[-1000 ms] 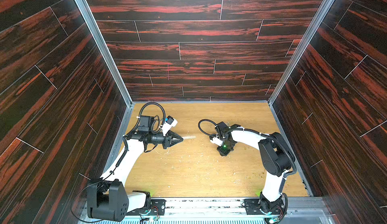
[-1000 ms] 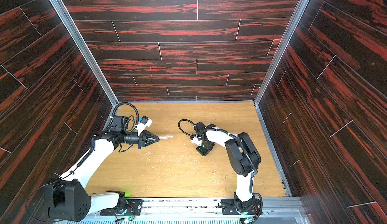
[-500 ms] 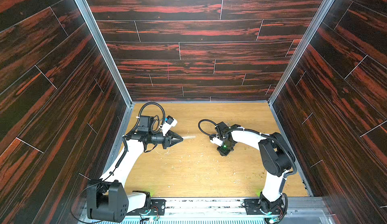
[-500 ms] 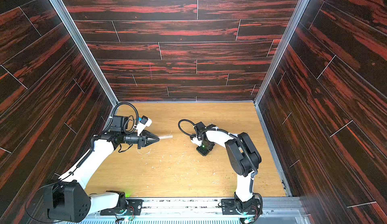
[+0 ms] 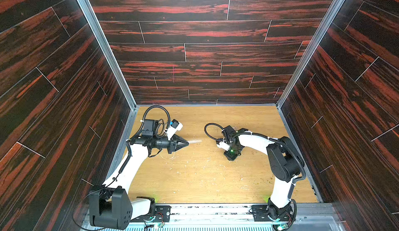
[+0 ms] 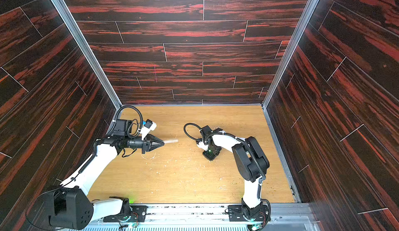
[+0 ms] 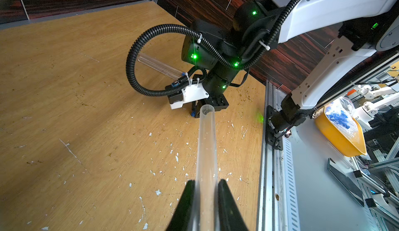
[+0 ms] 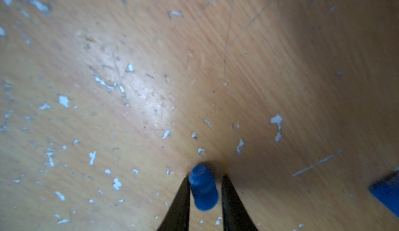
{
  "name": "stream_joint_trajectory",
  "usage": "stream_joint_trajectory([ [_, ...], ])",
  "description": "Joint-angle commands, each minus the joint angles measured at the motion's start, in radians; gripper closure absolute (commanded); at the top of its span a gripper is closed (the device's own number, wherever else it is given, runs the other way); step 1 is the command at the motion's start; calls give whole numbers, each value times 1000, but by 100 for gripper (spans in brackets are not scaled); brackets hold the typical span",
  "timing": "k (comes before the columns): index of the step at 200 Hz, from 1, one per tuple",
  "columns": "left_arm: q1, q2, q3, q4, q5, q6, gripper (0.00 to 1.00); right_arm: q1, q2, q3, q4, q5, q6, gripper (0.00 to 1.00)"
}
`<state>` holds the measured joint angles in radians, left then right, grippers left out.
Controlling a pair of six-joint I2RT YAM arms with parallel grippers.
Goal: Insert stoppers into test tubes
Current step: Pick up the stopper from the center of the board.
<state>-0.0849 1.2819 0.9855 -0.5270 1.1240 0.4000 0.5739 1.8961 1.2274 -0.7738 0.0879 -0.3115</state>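
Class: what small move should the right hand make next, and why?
Probably close the right hand on the small bright blue stopper: its fingers straddle it on the wooden table, a gap showing at one side, while the left hand grips the long clear test tube, open end free.

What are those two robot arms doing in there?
They're getting ready to plug a test tube. The left gripper holds a clear test tube out above the table, with its open end pointing toward the other arm. The right gripper is down at the wood with a little blue stopper between its fingers. A small gap shows on one side, so it doesn't look squeezed tight yet. A second tube lies on the table by the right arm.
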Motion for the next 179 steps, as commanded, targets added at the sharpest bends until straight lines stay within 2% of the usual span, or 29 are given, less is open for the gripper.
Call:
stream_joint_trajectory([
  [1, 4, -23, 4, -4, 17, 17, 100, 8, -7, -27, -48, -41, -24, 74],
  [179, 11, -35, -1, -3, 15, 19, 100, 14, -28, -46, -18, -27, -31, 78],
])
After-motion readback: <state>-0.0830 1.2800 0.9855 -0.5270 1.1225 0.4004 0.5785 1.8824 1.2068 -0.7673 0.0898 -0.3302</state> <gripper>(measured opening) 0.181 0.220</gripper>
